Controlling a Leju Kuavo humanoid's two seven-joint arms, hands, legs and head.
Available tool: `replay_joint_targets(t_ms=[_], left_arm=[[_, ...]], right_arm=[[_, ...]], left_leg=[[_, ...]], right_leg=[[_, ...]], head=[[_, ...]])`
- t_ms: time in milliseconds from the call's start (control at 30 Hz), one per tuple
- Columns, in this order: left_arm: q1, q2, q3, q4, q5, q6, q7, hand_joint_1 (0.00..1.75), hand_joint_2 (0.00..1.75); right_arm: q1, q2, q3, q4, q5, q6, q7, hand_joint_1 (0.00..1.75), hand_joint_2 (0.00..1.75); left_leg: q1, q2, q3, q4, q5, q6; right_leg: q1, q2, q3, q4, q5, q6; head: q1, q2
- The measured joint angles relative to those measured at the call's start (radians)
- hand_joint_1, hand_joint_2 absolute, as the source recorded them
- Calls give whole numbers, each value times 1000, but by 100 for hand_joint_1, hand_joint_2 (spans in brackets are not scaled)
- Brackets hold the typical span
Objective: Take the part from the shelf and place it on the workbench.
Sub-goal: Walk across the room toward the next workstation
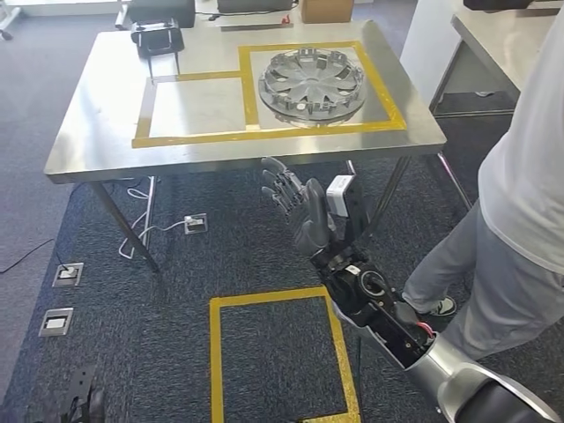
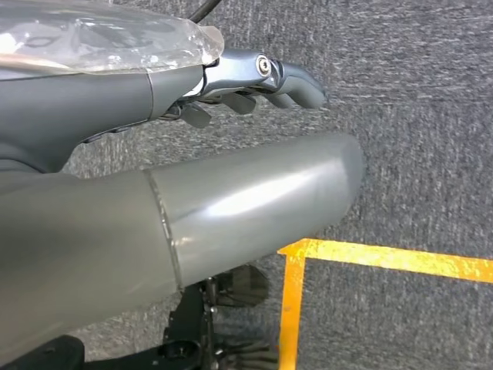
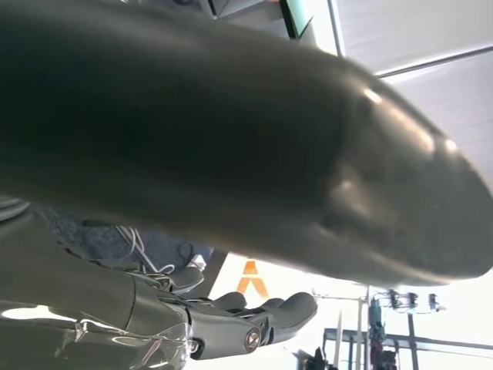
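At the lower left of the head view the left hand (image 1: 79, 401) is only a dark shape hanging near the carpet, and in the left wrist view its fingers (image 2: 290, 81) are stretched out over the grey floor with nothing in them, so I judge this hand empty and loosely open. A little to the right, on the floor in the lower middle, there is a square of yellow tape (image 1: 216, 352). Above it, across the upper half of the picture, stands the workbench (image 1: 100, 123), a steel table with yellow tape frames on its top. In the right frame, in the upper middle of the picture, lies the part (image 1: 313, 85), a grey wheel cover, flat on the table and touched by nothing. Below the table edge, in the middle of the picture, the right hand (image 1: 296, 204) is raised in the air with its fingers spread apart and it holds nothing. At the right edge a person (image 1: 525, 176) in a white top and grey trousers stands near the table. In my judgement the placing step is already done, because the part rests inside its marked frame. The next move probably calls only for lowering the right arm, carefully away from the table edge and from the person.
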Motion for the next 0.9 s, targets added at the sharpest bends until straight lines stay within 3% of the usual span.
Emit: replay_joint_targets(t_ms=[67, 100, 133, 233, 267, 367, 433, 533, 567, 600, 633, 700, 767, 833, 900], left_arm=[[1, 0, 0, 0, 1, 0, 0, 0, 0], [3, 0, 0, 0, 1, 0, 0, 0, 0], [4, 0, 1, 0, 1, 0, 0, 0, 0], [5, 0, 1, 0, -1, 1, -2, 0, 0], [4, -1, 1, 0, -2, 1, -3, 0, 0], [4, 0, 1, 0, -5, 4, -10, 0, 0], [5, 1, 1, 0, -6, 6, -12, 0, 0], [5, 2, 1, 0, -6, 8, -14, 0, 0], [7, 2, 1, 0, -6, 8, -14, 0, 0], [8, 1, 1, 0, -6, 8, -14, 0, 0], [9, 1, 1, 0, -6, 8, -14, 0, 0], [8, 1, 1, 0, -7, 9, -14, 0, 0], [6, 2, 1, 0, -7, 9, -15, 0, 0], [6, 2, 1, 0, -7, 9, -16, 0, 0], [7, 2, 1, 0, -8, 10, -18, 0, 0]], right_arm=[[3, 0, -1, 1, 3, 3, 0, 0, 0], [4, 0, -1, 2, 4, 5, 0, 0, 0], [4, 0, -1, 3, 5, 7, 0, 0, 0], [2, 0, -4, 3, 6, 9, -1, 0, 0], [2, 0, -6, 3, 6, 9, -1, 0, 0], [2, 0, -9, 2, 11, 9, -1, 0, 0], [2, 0, -12, 2, 14, 9, -1, 0, 0], [4, 0, -14, 2, 15, 9, -1, 0, 0], [6, 0, -14, 2, 15, 9, 0, 0, 0], [7, 0, -14, 2, 15, 9, 0, 0, 0], [8, 0, -15, 2, 15, 9, 0, 0, 0], [8, 0, -15, 2, 15, 9, 0, 0, 0], [8, 0, -16, 2, 15, 9, 0, 0, 0], [8, 0, -17, 2, 15, 9, 0, 0, 0], [9, 0, -18, 2, 17, 7, 0, 0, 0]], left_leg=[[-1, 0, -17, 1, 12, 1], [-1, 0, -26, 1, 18, 0], [0, -1, -33, 2, 24, -2], [-1, -3, -46, 2, 38, -13], [-1, -4, -48, 2, 44, -19], [1, -4, -53, -3, 59, -39], [2, -4, -70, 28, 32, -48], [2, -4, -149, 220, -86, -58], [3, -4, -169, 279, -109, -60], [3, -4, -173, 304, -112, -62], [4, -4, -156, 288, -96, -62], [6, -4, -70, 151, -40, -59], [3, -4, 1, 28, -10, -52], [0, -5, 15, -4, -10, -43], [0, -5, 14, -9, -12, -38]], right_leg=[[-2, 0, -28, 118, -61, 5], [-3, 0, -18, 128, -61, 6], [-4, 0, 12, 97, -43, 6], [-2, 1, 155, -121, 22, -6], [1, 2, 180, -167, 29, -11], [5, 3, 182, -193, 41, -27], [0, 0, 176, -203, 57, -42], [-1, -1, 154, -207, 78, -53], [-1, -2, 146, -206, 82, -53], [-1, -2, 140, -205, 86, -53], [-1, -2, 135, -204, 89, -51], [-1, -2, 129, -199, 91, -48], [2, -3, 123, -193, 92, -41], [5, -2, 117, -189, 90, -36], [6, -2, 114, -188, 88, -46]], head=[[2, 0], [2, 0], [3, 0], [5, 0], [5, 0], [3, 0], [-1, 0], [-13, 0], [-14, 0], [-15, 0], [-15, 0], [-15, 0], [-15, 0], [-13, 0], [-9, 0]])
